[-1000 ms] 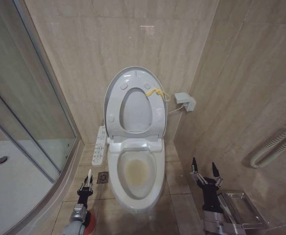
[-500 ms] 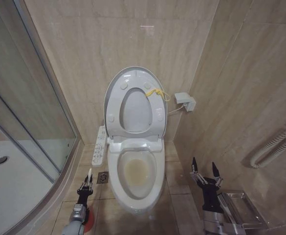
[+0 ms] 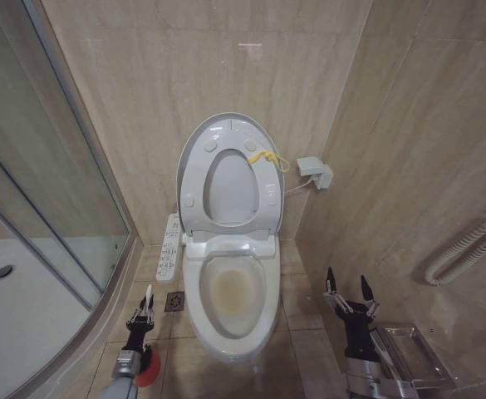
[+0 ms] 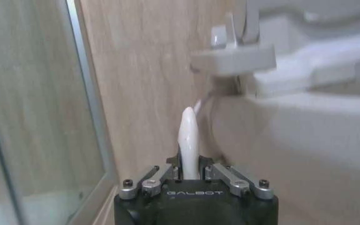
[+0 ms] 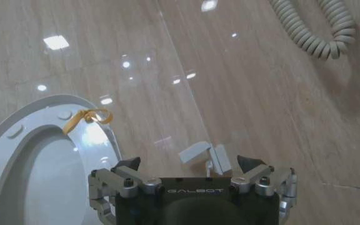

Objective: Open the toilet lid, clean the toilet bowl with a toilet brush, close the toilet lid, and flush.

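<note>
The toilet lid stands upright against the wall, with the ring seat raised against it and a yellow cord on its rim. Below, the toilet bowl lies uncovered, its bottom stained yellowish. My left gripper is low on the floor left of the bowl, shut on the cream-white handle of the toilet brush. The bristle head is hidden under the gripper. My right gripper waits open, right of the bowl, its fingers spread and holding nothing.
A red holder cup sits under my left wrist. The glass shower wall stands close on the left. The button side panel, a floor drain, a wall socket, a coiled hose and a metal tray surround the toilet.
My left gripper with the brush handle has risen slightly, over the red cup. The right arm, lid and seat have not moved.
</note>
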